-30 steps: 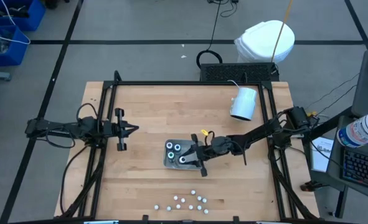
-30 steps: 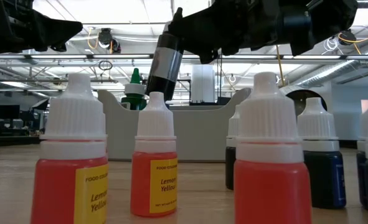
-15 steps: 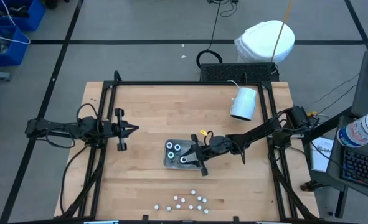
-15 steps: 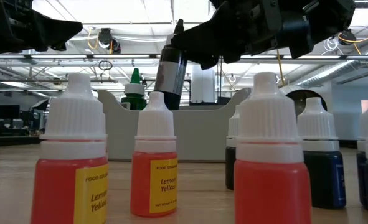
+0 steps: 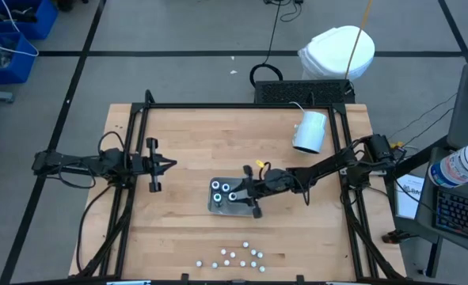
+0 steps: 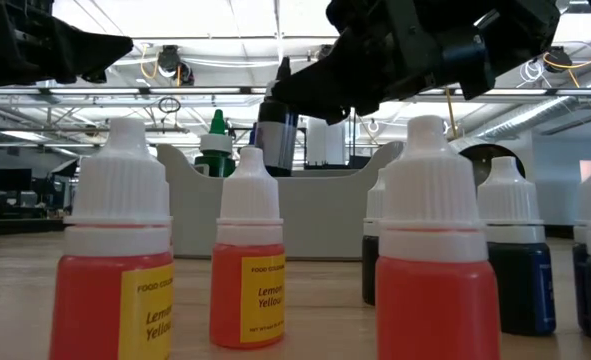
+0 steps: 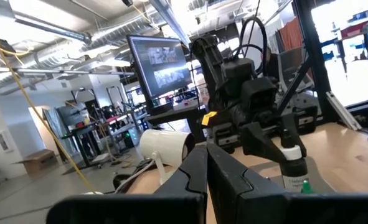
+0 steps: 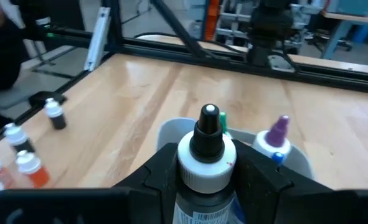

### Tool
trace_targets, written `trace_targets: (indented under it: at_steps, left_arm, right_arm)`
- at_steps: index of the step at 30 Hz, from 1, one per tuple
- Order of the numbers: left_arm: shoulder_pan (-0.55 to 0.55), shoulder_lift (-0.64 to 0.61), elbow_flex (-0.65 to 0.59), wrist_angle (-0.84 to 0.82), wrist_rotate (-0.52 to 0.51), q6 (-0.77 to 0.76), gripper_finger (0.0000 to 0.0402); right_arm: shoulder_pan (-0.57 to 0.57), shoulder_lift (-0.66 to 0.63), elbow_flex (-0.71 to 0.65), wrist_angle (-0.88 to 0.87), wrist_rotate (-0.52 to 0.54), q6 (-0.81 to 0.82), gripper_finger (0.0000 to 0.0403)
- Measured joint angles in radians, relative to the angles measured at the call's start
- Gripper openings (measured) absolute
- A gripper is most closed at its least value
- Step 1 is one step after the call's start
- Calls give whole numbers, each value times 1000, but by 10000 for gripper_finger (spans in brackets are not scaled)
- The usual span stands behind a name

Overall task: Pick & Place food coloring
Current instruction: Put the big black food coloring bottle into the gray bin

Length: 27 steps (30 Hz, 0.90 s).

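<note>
A grey tray (image 5: pixel 222 207) sits mid-table with food coloring bottles (image 5: pixel 221 188) standing in it; a green-tipped one (image 8: pixel 222 121) and a purple-tipped one (image 8: pixel 277 134) show in the right wrist view. My right gripper (image 5: pixel 245 191) hangs over the tray's right part, shut on a dark food coloring bottle (image 6: pixel 275 135) with a white collar and black nozzle (image 8: pixel 207 140). My left gripper (image 5: pixel 167 164) waits shut at the table's left, well away from the tray. My right gripper pinches the bottle's upper body just under the white collar (image 8: pixel 203 186), one finger (image 8: pixel 154 177) on each side. The fingers reach in almost level from the table's right side. The bottle stands upright, hanging below the fingers over the tray (image 6: pixel 320 215); its bottom is down at the tray's rim.
Several more small bottles (image 5: pixel 235 256) stand near the table's front edge, among them yellow ones (image 6: pixel 247 270) and dark ones (image 6: pixel 520 270). A white cylinder (image 5: pixel 310 131) lies at the far right. Black frame rails (image 5: pixel 241 107) run along the table's edges.
My right gripper has tipped its fingers downward over the tray. The bottle it holds has sunk toward the tray and now stands more upright than a second ago.
</note>
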Motion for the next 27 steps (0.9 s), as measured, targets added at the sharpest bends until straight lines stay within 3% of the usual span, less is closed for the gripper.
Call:
trace_targets:
  at_steps: [5, 14, 27]
  left_arm:
    - [0, 0, 0, 0, -2, 65, 10]
    - [0, 0, 0, 1, -7, 56, 10]
    - [0, 0, 0, 0, -8, 52, 10]
  right_arm:
    - [1, 17, 0, 10, 11, 40, 120]
    - [2, 114, 79, -7, 8, 59, 121]
    - [-5, 152, 115, -80, 7, 37, 122]
